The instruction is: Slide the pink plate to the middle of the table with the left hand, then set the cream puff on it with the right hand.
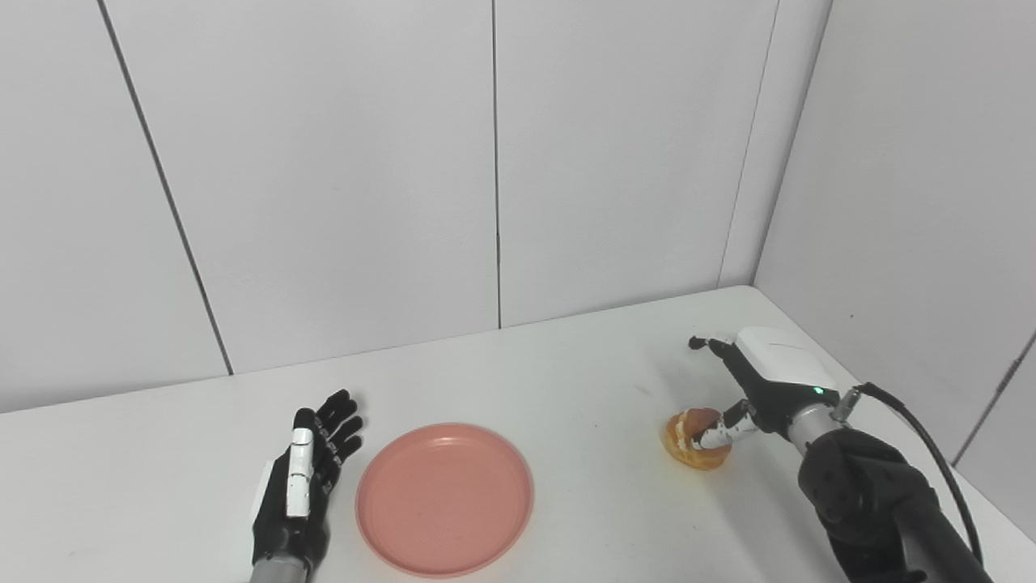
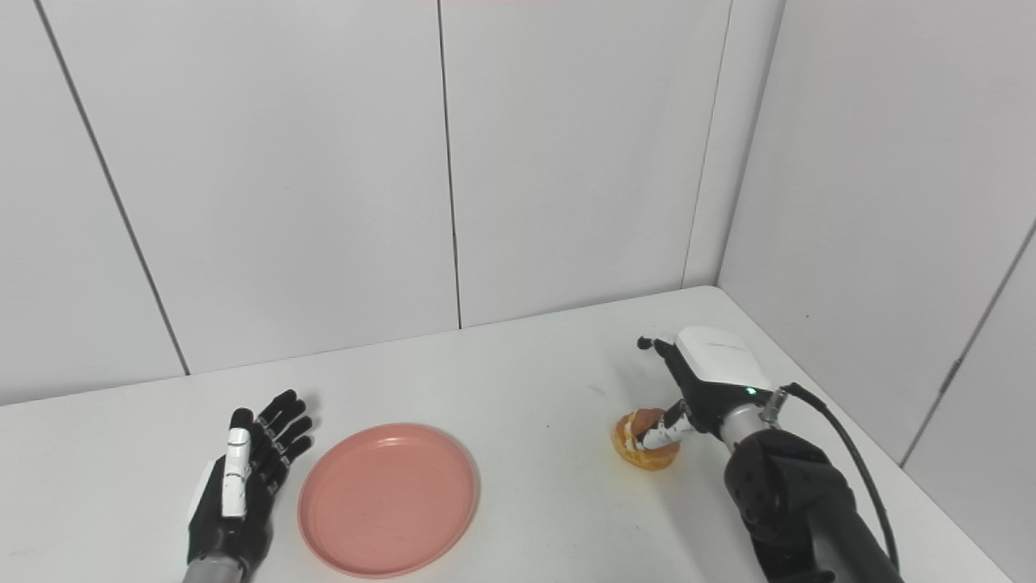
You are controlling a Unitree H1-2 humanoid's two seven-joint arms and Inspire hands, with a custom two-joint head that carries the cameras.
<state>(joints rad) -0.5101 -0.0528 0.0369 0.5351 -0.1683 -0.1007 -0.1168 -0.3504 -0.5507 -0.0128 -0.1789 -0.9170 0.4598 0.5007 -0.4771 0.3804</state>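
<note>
**Status: plate near table centre, cream puff on the table beside the right hand**

The white table is enclosed by grey wall panels at the back and right. The pink plate is the reference item; it lies flat near the front middle of the table. Right of the plate, well apart from it, the right hand hangs over the cream puff. The thumb rests on top of the puff; the fingers extend beyond it, spread, with no closed grasp visible. Just left of the plate, the left hand is held on edge, fingers extended and spread, holding nothing and not touching the rim.
</note>
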